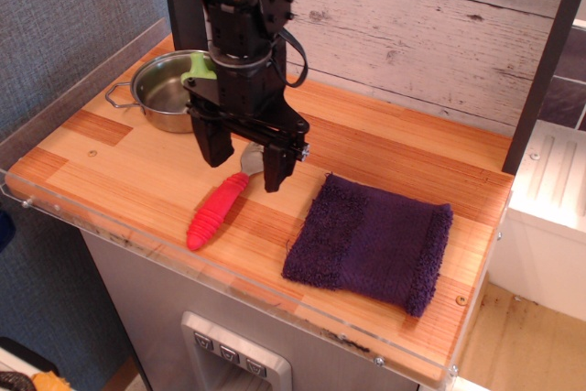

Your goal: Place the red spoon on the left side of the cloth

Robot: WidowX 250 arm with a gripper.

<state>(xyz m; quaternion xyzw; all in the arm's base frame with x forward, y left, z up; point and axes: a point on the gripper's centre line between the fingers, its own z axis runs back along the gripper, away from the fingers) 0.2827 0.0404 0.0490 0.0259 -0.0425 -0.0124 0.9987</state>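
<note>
The red spoon [215,212] lies flat on the wooden tabletop, its ribbed red handle pointing to the front left and its silver bowl [250,160] toward the back. It lies to the left of the dark purple cloth [371,243], apart from it. My gripper [245,167] hangs above the spoon's bowl end, open and empty, with one finger on each side of the bowl and raised off the table.
A steel pot [167,91] with a green object [198,68] in it stands at the back left. A clear plastic rim [137,243] runs along the table's front and left edges. A plank wall stands behind.
</note>
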